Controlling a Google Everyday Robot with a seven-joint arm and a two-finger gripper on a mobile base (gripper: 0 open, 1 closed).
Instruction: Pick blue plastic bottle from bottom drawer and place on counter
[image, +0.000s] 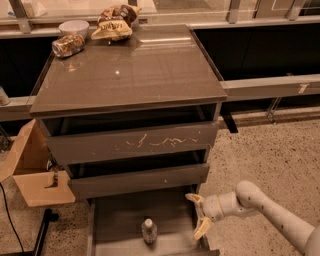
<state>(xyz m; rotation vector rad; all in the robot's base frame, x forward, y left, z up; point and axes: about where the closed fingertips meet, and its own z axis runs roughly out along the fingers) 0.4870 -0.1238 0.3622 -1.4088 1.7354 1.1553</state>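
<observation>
In the camera view, a grey-brown cabinet stands on a speckled stone floor, with a pale ledge and metal rail posts running behind it. Its glossy counter mirrors the ceiling lights. At the counter's far left corner sit a crushed can, a white bowl and a crumpled snack bag. The top drawer front carries white scratches. An open cardboard box leans beside the cabinet on the left side of the picture.

The bottom drawer is pulled out, its flat grey floor showing. The blue plastic bottle stands upright on that floor, near the drawer's front, white cap upward.

The gripper hangs at the drawer's right edge, at the end of the white arm that reaches in from the lower right. Its two pale fingers are spread wide and hold nothing. The bottle is near the gripper, apart from it, toward the picture's left and slightly lower.
</observation>
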